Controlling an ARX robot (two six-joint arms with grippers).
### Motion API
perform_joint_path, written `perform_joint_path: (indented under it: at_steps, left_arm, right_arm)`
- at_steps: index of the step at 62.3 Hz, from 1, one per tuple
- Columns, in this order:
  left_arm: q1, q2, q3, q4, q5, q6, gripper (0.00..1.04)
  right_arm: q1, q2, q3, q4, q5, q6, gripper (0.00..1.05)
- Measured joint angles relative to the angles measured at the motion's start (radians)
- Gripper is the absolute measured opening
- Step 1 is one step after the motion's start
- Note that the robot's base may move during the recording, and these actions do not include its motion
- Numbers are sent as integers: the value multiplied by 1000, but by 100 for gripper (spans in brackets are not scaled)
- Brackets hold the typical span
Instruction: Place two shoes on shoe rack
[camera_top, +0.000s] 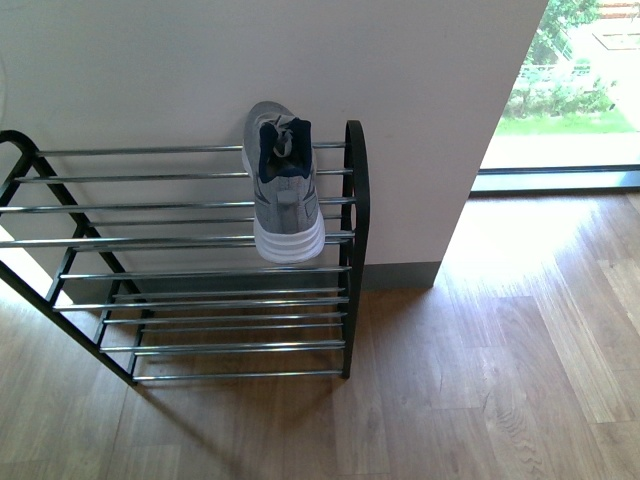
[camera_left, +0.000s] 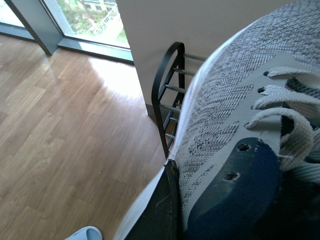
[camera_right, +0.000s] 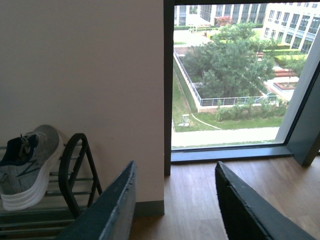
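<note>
One sneaker (camera_left: 225, 115) is sitting pinched in the left jaws, toe towards the shoe rack (camera_left: 159, 100), right jaws spread

sneaker (camera_top: 283, 185) on rack (camera_top: 180, 265) top tier, right end | rack against wall (camera_top: 150, 70) | window (camera_top: 570, 80) right

Sneaker (camera_left: 225, 115) is speckled grey knit, navy collar, white laces; rack (camera_top: 357, 200) black with chrome rods; floor (camera_top: 500, 380) brown woodgrain.

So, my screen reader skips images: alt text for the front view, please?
One grey sneaker sits on the top tier of a chrome-rod shoe rack, near its right end, heel toward the camera. Wooden floor, pale wall, window at right.
</note>
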Motion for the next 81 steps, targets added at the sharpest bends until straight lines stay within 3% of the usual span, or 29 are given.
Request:
perform_joint_path:
  at_steps: [13,16,33,49,74,81]
  left_arm:
    - [93,362,166,206,241,109,2]
    - [108,480,235,243,255,127,2]
    - [144,894,486,257,306,-63,2]
    - [100,1258,747,268,394,-304,2]
    - [71,1530,964,304,402,-374,2]
    - [61,1543,975,309,406,-369,22]
  right_arm:
    - [0,0,0,0,0,0,88]
    - [0,0,0,0,0,0,97]
    - [0,0,0,0,0,0,96]
    - [0,0,0,0,0,0,96]
    - [0,0,0,0,0,0,96]
    - [0,0,0,0,0,0,96]
